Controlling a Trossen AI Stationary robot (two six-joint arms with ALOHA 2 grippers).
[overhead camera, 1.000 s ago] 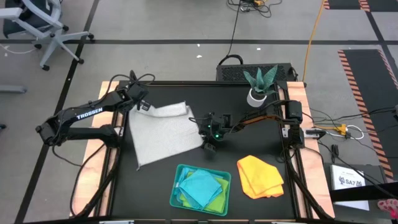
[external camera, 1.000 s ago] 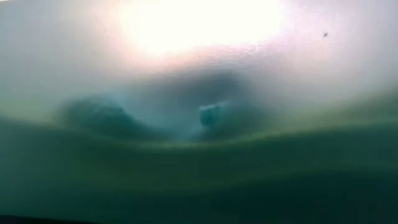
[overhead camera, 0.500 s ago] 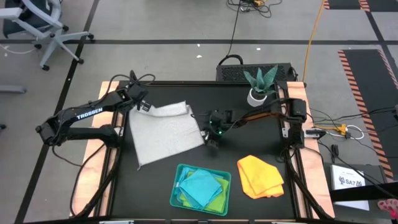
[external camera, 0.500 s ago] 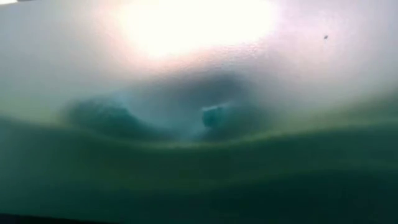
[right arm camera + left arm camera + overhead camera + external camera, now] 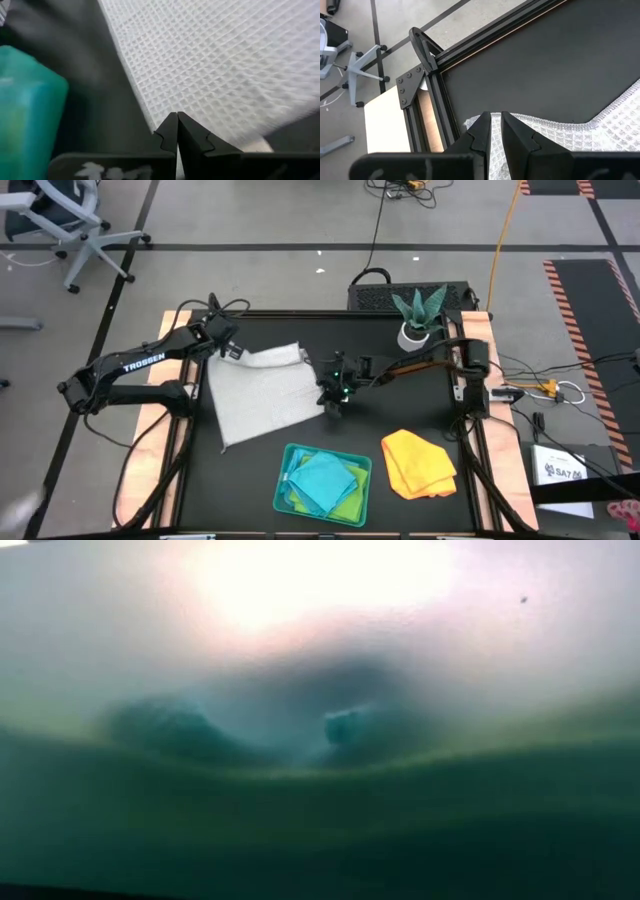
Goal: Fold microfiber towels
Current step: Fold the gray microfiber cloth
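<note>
The pale grey-white towel (image 5: 265,390) lies spread on the black table, left of centre. My left gripper (image 5: 232,352) is slightly open above its far left corner, which also shows in the left wrist view (image 5: 496,116). My right gripper (image 5: 331,406) is shut at its near right corner, which also shows in the right wrist view (image 5: 177,116). A turquoise towel (image 5: 325,478) lies on a lime green one (image 5: 345,505) in the teal tray (image 5: 290,452). The yellow-orange towel (image 5: 418,463) lies crumpled at the near right. My left gripper hovers over the towel's far left corner (image 5: 472,121) with nothing between its two fingers, slanting down from the table's left. The corner stays low at the table and the cloth runs on flat from it. My right gripper pinches the towel's right edge at its near corner (image 5: 156,117), coming down from the table's right. One layer or several, I cannot tell. The rest of the towel lies on the table.
A potted plant (image 5: 417,318) stands at the far right of the table. The teal tray also shows beside the towel's edge in the right wrist view (image 5: 25,105). Bare black table lies between the towel and the plant. The low view is a green blur.
My right gripper has shifted a little toward the table's far side, staying shut on the towel's near right corner, which has gone with it. The rest of the towel has stayed flat.
</note>
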